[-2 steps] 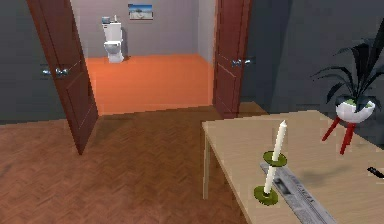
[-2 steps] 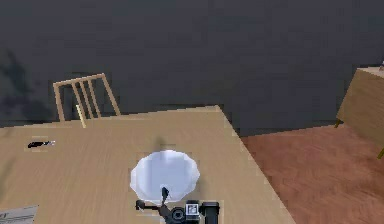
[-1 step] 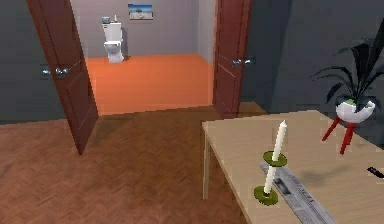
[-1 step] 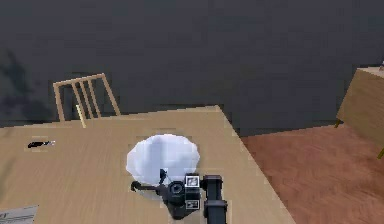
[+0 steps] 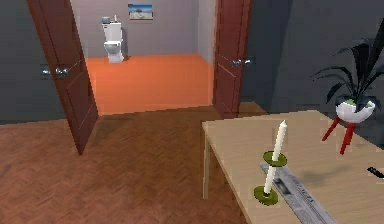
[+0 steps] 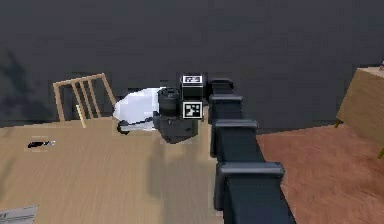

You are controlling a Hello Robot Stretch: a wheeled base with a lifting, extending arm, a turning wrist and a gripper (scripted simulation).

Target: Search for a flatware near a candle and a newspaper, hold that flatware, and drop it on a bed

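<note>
Arm (image 6: pixel 240 150) extends over the bench (image 6: pixel 90 180), likely seeking flatware. The jaws sit by a white lump (image 6: pixel 135 108); I cannot tell their state or load. A small dark thing (image 6: pixel 40 143) to their left, on the bench with the candle (image 5: pixel 281 140) and newspaper (image 5: pixel 305 195), may be it.

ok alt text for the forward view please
A wooden table at lower right carries two white candles, a grey newspaper and a potted plant. Beyond, open brown doors lead to an orange-floored room with a toilet.
</note>
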